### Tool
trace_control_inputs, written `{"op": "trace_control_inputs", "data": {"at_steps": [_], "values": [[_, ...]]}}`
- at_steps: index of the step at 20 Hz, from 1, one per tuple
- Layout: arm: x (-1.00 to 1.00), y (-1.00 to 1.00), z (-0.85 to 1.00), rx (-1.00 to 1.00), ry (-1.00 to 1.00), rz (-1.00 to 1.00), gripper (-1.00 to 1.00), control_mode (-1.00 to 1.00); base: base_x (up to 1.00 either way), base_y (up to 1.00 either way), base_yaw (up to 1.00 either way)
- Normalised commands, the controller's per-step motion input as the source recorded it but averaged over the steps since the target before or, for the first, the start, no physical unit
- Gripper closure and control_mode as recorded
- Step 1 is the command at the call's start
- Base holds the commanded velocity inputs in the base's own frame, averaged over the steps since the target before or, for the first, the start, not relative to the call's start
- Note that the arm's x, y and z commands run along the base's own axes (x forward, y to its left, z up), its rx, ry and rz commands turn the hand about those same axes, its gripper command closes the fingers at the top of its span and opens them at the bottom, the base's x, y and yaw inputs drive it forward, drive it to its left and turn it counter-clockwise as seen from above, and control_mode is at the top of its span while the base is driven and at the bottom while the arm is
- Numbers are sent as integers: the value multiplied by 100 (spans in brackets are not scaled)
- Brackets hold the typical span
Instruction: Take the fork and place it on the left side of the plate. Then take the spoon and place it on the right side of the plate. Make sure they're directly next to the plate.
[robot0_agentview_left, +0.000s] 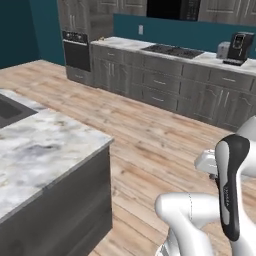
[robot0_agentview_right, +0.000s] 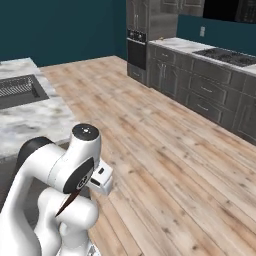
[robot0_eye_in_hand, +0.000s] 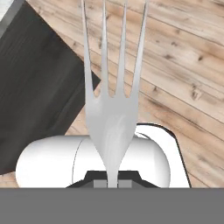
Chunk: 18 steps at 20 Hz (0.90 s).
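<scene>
Now fork (robot0_eye_in_hand: 111, 118) clamped in hand (robot0_eye_in_hand: 113, 183).

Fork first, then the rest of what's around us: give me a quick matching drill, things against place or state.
Things:
1. fork
2. pincer
3. sink
4. coffee machine

Place or state:
A. set into the marble island top
B. on the far counter
C. held, tines pointing away from the hand
D. shut on the fork's neck

Pairs: 1-C, 2-D, 3-A, 4-B
</scene>
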Motion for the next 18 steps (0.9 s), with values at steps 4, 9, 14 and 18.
{"op": "trace_control_inputs", "data": {"at_steps": [4, 9, 14, 18], "values": [[0, 0, 0, 0, 0, 0, 100, 100, -48, 79, 0], [0, 0, 0, 0, 0, 0, 100, 100, -34, 79, -1], [0, 0, 0, 0, 0, 0, 100, 100, -18, 89, -5], [0, 0, 0, 0, 0, 0, 100, 100, -3, 98, -8]]}}
